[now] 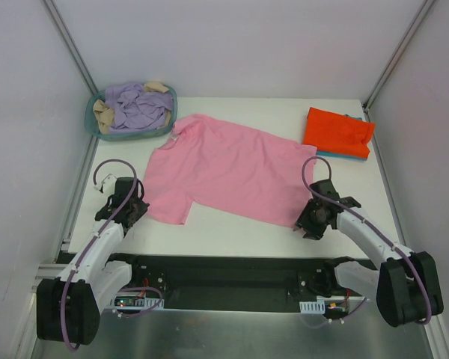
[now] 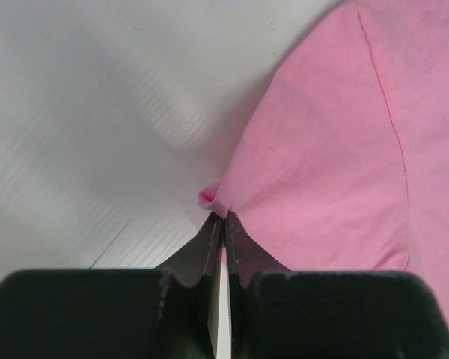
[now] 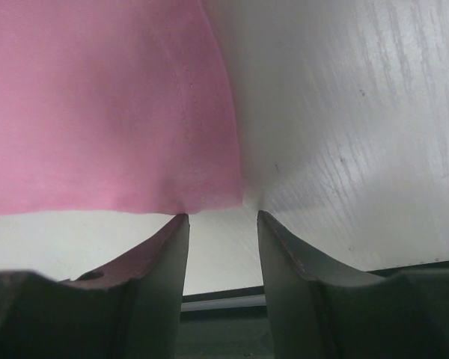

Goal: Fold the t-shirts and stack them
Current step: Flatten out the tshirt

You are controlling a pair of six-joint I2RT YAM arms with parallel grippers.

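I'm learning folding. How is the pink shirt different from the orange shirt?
The pink shirt lies spread out flat; the orange shirt is folded small. The pink shirt is central; the orange shirt sits far right. The left pincer pinches the pink shirt; nothing holds the orange shirt. Both are plain-coloured.

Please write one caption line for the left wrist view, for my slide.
Left gripper pinching an edge of the pink t-shirt on the white table.

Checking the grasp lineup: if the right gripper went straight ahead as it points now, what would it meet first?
The pink t-shirt: its hem corner lies just ahead of the right gripper, though depth is unclear.
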